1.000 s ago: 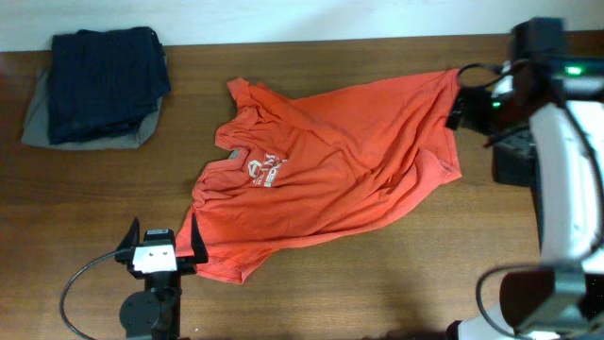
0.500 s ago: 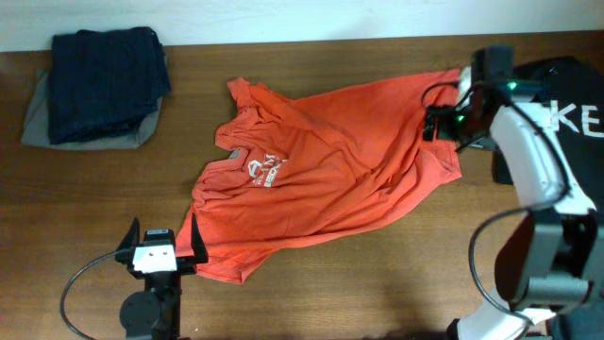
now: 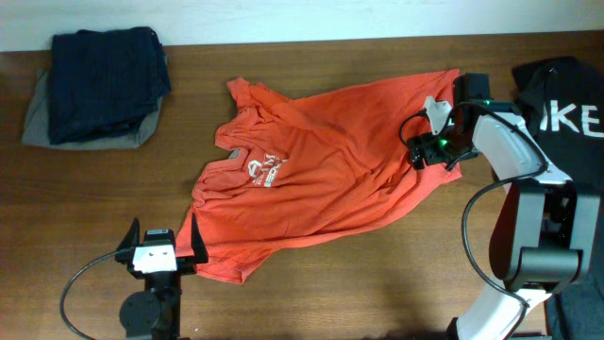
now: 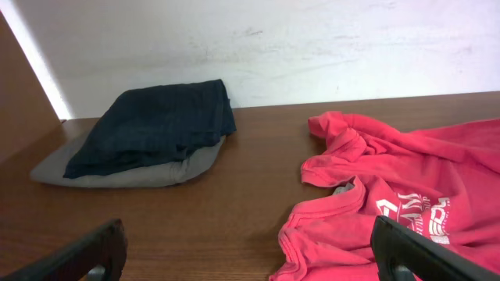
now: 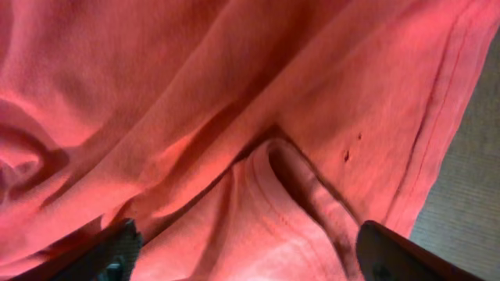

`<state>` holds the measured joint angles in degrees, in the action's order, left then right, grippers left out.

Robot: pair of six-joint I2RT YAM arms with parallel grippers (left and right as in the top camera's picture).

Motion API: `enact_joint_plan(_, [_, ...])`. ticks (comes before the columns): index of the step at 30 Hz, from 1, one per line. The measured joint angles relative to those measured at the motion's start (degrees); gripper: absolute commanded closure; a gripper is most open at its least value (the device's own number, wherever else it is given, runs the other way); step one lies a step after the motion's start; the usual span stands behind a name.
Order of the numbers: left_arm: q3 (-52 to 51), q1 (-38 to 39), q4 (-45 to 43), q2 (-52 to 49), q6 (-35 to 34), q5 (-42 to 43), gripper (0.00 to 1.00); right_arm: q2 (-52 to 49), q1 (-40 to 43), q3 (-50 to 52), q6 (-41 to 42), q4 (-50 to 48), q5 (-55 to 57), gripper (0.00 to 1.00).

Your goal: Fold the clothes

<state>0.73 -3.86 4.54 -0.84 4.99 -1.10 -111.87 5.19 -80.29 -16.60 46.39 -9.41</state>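
The clothes, an orange-red T-shirt, lie crumpled across the middle of the wooden table, with the white chest logo facing up. My right gripper hovers low over the shirt's right side. In the right wrist view the shirt fills the frame, and my right gripper stands open with a raised fold between its fingers. My left gripper rests at the front left, open, just beside the shirt's lower left corner. In the left wrist view the shirt lies ahead right of my left gripper.
A folded dark navy garment sits on a grey one at the back left corner, also seen as a stack from the left wrist. A black garment with white lettering lies at the right edge. Bare table shows beside the shirt's hem.
My right arm has swung left and down from the table's right edge onto the shirt's right side, uncovering the black garment. The left arm and the shirt have not moved.
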Motion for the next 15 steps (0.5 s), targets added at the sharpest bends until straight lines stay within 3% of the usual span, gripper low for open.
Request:
enact_joint_plan(2, [0.0,0.0,0.0,0.0,0.0,0.0,0.01,-0.7,0.0,0.0,-0.4,-0.7,0.0,0.11])
enact_joint_plan(7, [0.0,0.0,0.0,0.0,0.0,0.0,0.01,-3.4,0.0,0.0,-1.2,-1.5,0.0,0.26])
enact_joint_plan(12, [0.0,0.0,0.0,0.0,0.0,0.0,0.01,-4.5,0.0,0.0,-0.7,-1.7,0.4,0.33])
enact_joint_plan(14, [0.0,0.0,0.0,0.0,0.0,0.0,0.01,-4.5,0.0,0.0,0.0,-1.8,1.7,0.46])
enact_joint_plan(15, [0.0,0.0,0.0,0.0,0.0,0.0,0.01,-4.5,0.0,0.0,0.5,-1.8,2.3,0.63])
